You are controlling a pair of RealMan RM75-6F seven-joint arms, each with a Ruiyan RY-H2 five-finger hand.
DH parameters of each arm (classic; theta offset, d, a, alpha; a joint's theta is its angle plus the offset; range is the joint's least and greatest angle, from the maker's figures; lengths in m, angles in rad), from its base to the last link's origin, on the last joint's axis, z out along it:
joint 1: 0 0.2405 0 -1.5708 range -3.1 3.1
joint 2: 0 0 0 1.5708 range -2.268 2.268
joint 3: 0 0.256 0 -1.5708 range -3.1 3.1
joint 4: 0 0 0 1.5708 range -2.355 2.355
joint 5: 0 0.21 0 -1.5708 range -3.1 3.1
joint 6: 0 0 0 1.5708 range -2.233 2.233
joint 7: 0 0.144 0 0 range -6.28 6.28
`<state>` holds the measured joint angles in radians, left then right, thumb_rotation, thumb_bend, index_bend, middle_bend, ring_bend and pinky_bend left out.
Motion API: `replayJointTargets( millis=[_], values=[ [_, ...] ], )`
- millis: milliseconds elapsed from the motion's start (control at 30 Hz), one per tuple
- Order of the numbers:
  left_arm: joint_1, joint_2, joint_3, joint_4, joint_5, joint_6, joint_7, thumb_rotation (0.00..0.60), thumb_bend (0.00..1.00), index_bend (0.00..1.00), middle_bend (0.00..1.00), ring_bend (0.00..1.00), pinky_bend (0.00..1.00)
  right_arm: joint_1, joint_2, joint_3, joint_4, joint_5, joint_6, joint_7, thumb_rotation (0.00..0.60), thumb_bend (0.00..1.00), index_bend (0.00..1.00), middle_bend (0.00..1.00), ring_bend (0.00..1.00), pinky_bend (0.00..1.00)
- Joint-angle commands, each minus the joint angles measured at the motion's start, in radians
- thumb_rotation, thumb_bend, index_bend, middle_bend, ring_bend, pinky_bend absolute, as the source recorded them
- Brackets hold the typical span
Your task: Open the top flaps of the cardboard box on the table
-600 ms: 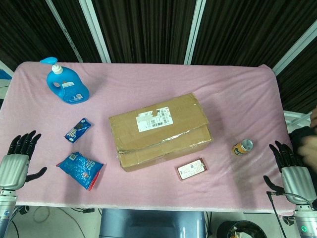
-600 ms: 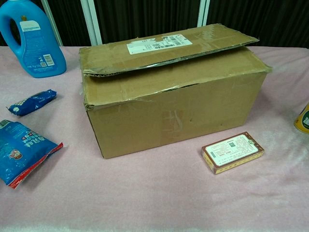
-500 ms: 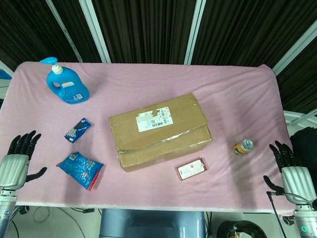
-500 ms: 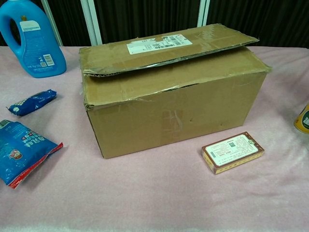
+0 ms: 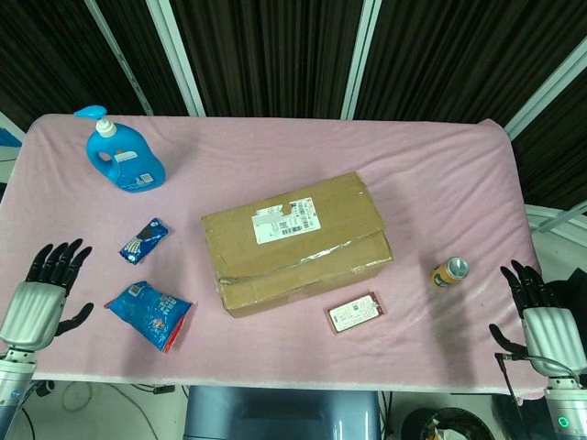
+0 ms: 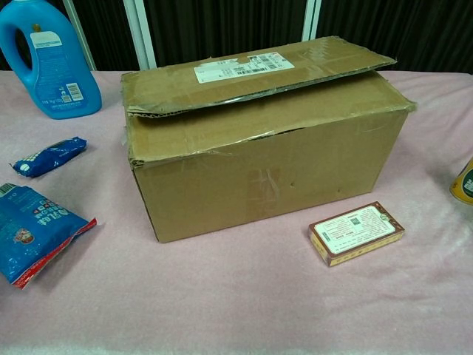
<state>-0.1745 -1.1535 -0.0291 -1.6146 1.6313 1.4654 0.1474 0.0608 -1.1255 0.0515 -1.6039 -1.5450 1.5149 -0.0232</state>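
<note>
1. Pink table: your box sits mid-table, flaps down, back one slightly lifted.
2. Your left hand at near-left edge, fingers spread, holding nothing.
3. Your right hand near-right, spread, by can.

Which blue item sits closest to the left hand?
The large blue snack bag, just beside the left hand; the small blue packet and blue bottle lie farther back.

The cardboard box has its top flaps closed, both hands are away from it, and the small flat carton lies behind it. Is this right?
Not quite. In the chest view the small flat carton lies in front of the cardboard box, not behind it. The rest holds.
</note>
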Motion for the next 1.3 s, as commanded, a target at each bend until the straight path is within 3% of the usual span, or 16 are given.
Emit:
replayJointTargets(
  millis=[33,300,700,967,1300],
  values=[
    [-0.074,0.064,0.004,-0.057,0.095,-0.054,0.060,0.600,0.36,0.00,0.00,0.00,0.00,0.003,-0.003,0.004,0.004,0.011,-0.008,0.003,0.600,0.32,0.00,0.00,0.00,0.21],
    [-0.259,0.151,-0.057,-0.202,0.175,-0.261,0.181,0.600,0.52,0.00,0.00,0.00,0.00,0.004,-0.003,0.014,0.001,0.039,-0.020,0.015,0.600,0.32,0.00,0.00,0.00,0.21],
    [-0.469,0.151,-0.099,-0.326,0.205,-0.548,0.303,0.600,0.69,0.01,0.04,0.00,0.02,0.006,-0.001,0.018,-0.004,0.055,-0.029,0.020,0.600,0.32,0.00,0.00,0.00,0.21],
    [-0.520,0.124,-0.096,-0.341,0.180,-0.635,0.374,0.600,0.71,0.08,0.13,0.00,0.02,0.005,0.001,0.017,-0.006,0.052,-0.029,0.024,0.600,0.32,0.00,0.00,0.00,0.21],
    [-0.534,0.094,-0.077,-0.331,0.152,-0.670,0.427,0.600,0.72,0.11,0.21,0.00,0.02,0.005,0.001,0.017,-0.006,0.048,-0.027,0.028,0.600,0.32,0.00,0.00,0.00,0.21]
  ],
)
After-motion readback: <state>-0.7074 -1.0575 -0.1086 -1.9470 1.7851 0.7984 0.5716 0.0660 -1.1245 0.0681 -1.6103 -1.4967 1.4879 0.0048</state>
